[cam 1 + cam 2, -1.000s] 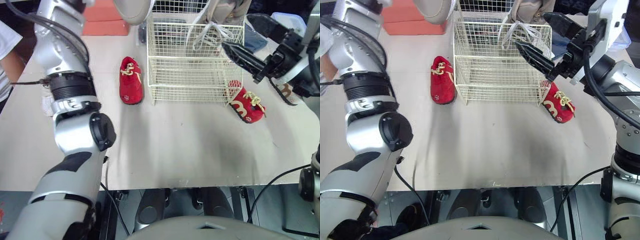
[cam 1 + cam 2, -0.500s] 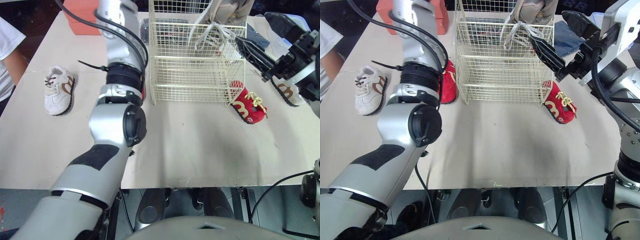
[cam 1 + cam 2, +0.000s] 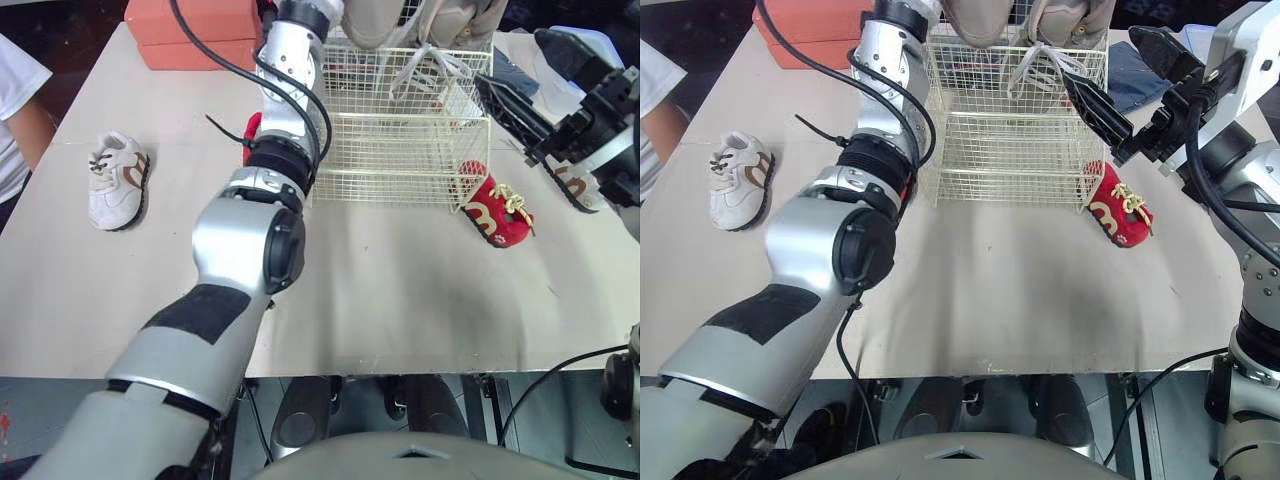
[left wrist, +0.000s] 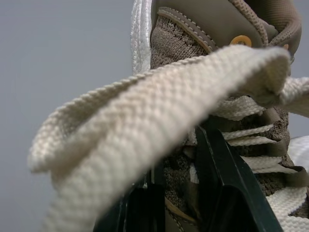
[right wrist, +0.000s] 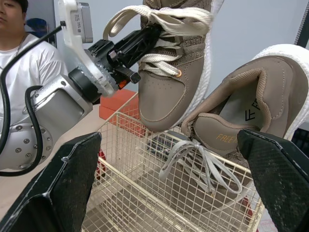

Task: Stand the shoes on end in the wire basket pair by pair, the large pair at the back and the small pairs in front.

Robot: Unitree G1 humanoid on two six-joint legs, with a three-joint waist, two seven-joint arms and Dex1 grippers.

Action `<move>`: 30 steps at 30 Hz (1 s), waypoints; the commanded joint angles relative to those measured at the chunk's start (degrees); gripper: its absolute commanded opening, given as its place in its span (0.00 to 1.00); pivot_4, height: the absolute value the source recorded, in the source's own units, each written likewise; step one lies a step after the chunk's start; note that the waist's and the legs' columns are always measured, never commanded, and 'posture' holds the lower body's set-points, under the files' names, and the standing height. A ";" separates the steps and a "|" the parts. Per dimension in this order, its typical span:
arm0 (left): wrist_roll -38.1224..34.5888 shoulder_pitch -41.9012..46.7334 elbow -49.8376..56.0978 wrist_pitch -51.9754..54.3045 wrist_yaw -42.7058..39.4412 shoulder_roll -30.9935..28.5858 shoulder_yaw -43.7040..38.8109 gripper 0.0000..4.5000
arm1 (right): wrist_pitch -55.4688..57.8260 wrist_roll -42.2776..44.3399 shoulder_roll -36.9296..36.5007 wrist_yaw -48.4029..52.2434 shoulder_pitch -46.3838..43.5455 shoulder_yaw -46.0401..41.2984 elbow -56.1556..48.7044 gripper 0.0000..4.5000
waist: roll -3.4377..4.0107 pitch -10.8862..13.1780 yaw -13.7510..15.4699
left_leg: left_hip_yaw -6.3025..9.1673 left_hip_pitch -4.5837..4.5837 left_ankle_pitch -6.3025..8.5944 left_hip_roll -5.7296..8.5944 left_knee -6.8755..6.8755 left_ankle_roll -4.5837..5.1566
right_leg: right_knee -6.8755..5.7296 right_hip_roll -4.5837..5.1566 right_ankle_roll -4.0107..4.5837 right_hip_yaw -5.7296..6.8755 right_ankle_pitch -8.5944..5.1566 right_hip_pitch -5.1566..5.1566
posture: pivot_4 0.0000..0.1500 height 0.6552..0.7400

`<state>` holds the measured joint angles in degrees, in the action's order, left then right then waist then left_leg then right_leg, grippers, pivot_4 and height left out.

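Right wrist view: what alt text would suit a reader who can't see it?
The left gripper holds a tan shoe at its laces above a wire basket, where a second tan shoe stands on end. The right gripper, fingers open, frames the scene; a person in white is behind.

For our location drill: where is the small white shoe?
In the left eye view, the small white shoe lies left on the table, far from the wire basket.

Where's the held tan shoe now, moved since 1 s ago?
Yes. The held tan shoe in the left tool went from left of the wire basket to above its back.
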<state>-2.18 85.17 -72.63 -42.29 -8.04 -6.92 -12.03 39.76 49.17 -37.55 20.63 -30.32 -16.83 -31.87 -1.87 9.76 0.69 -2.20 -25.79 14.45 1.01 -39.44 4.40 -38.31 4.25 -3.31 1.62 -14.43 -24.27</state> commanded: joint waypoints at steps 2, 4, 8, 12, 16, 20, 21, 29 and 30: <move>4.44 3.11 1.41 -4.93 5.55 -3.32 2.27 0.12 | -0.77 0.78 -0.77 -0.99 0.39 -2.53 -2.77 1.00 | 0.00 0.00 0.04 | 0.00 0.00 0.00 -0.01 0.00 0.00 | -0.01 0.00 0.00 0.01 0.00 -0.01 | 1.00 1.00; 5.81 2.87 1.02 -5.26 6.58 -4.08 3.08 0.12 | -0.75 0.88 -0.69 -1.33 0.78 -2.61 -3.06 1.00 | 0.00 0.00 0.10 | 0.00 -0.02 0.00 0.00 -0.01 0.00 | 0.00 0.01 0.00 0.01 0.00 0.00 | 1.00 1.00; 4.97 1.33 -0.73 -2.37 4.35 -2.41 2.86 0.12 | -0.89 1.21 -0.70 -1.74 0.76 -2.29 -3.11 1.00 | 0.00 0.00 0.22 | 0.00 -0.02 0.00 0.02 -0.01 0.00 | 0.01 0.02 0.00 0.03 0.00 0.00 | 1.00 1.00; 3.72 -0.56 -1.99 1.37 1.86 -0.73 1.97 0.12 | -1.01 1.13 -0.74 -1.70 0.46 -2.00 -2.83 1.00 | 0.01 -0.01 0.22 | 0.02 -0.02 0.00 0.05 -0.04 0.00 | 0.03 0.02 0.00 0.06 0.00 0.04 | 1.00 1.00; 2.42 -1.10 -2.23 3.88 -0.29 -0.18 0.58 0.12 | -1.00 1.11 -0.62 -1.93 0.38 -1.84 -2.89 1.00 | 0.02 -0.01 -0.05 | 0.02 0.00 0.00 0.03 -0.02 0.00 | 0.02 0.00 0.00 0.06 0.00 0.03 | 1.00 1.00; 0.48 -0.99 -2.50 7.54 -2.42 0.01 -1.23 0.12 | -1.03 1.06 -0.45 -2.25 0.43 -1.70 -3.03 1.00 | 0.03 -0.02 -0.02 | 0.02 0.02 0.00 0.01 -0.03 -0.01 | 0.00 -0.01 0.00 0.05 0.00 0.03 | 1.00 1.00; 0.63 -1.05 -2.57 8.65 -3.25 -0.13 -1.11 0.12 | -1.05 1.02 -0.42 -2.33 0.46 -1.64 -3.10 1.00 | 0.03 -0.02 0.00 | 0.01 0.01 0.00 0.01 -0.03 -0.01 | 0.00 -0.01 0.00 0.04 0.00 0.03 | 1.00 1.00; 0.42 -3.47 -1.52 10.91 -10.47 -0.54 -0.37 0.12 | -1.13 0.99 -0.42 -2.97 0.88 -1.80 -3.46 1.00 | 0.04 -0.03 0.23 | 0.04 0.03 0.00 0.04 -0.05 0.00 | 0.03 0.01 0.00 0.08 0.00 0.11 | 1.00 1.00; -0.53 -3.82 -1.31 11.51 -12.41 -0.43 -0.93 0.12 | -1.16 0.91 -0.45 -3.00 0.96 -1.87 -3.41 1.00 | 0.04 -0.03 0.23 | 0.05 0.03 0.00 0.04 -0.05 0.00 | 0.04 0.01 -0.01 0.09 0.00 0.11 | 1.00 1.00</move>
<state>-2.05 81.93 -74.75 -32.25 -17.24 -8.14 -13.19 39.77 49.85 -37.58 18.06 -28.98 -16.81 -33.26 -1.83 9.74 0.92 -2.15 -25.76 14.45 1.05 -39.49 4.40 -38.28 4.26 -3.31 1.70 -14.43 -24.16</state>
